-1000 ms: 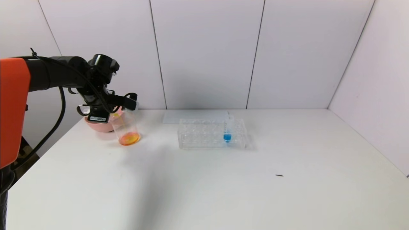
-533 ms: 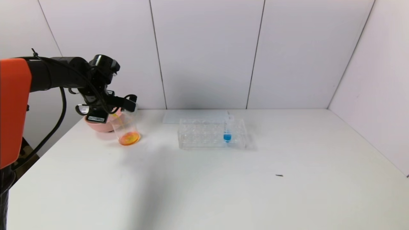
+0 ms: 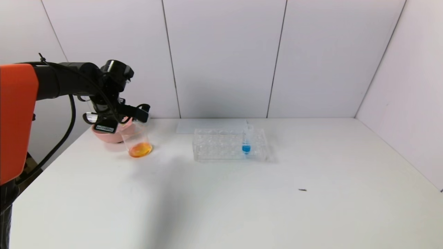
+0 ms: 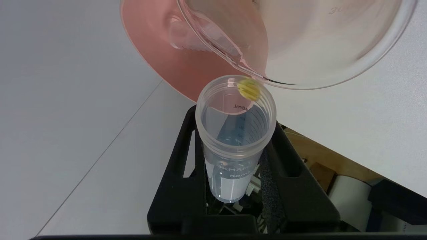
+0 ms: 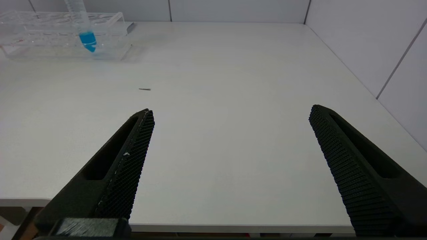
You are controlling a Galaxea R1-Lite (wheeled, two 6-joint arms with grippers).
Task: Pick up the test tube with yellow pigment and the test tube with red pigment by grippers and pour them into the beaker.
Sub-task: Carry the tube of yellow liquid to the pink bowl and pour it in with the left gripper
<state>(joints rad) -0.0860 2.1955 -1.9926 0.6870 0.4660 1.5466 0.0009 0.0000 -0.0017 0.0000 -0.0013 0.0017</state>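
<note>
My left gripper [image 3: 136, 112] is shut on the test tube with yellow pigment [image 4: 235, 133], tipped mouth-down at the rim of the beaker [image 3: 137, 140]. In the left wrist view the tube looks drained, with one yellow drop [image 4: 248, 89] clinging to its lip against the beaker's edge [image 4: 300, 50]. Orange liquid lies in the beaker's bottom. The test tube with red pigment lies emptied in the pink bowl. My right gripper [image 5: 231, 110] hangs open over the table's near edge, nothing between its fingers; the head view does not show it.
A pink bowl [image 3: 107, 135] stands right behind the beaker at the far left. A clear tube rack [image 3: 228, 145] in the middle holds a blue-tipped tube [image 3: 246, 140]. A small dark speck [image 3: 302, 190] lies on the white table.
The left arm has shifted slightly right. The yellow stream seen running into the beaker earlier has stopped.
</note>
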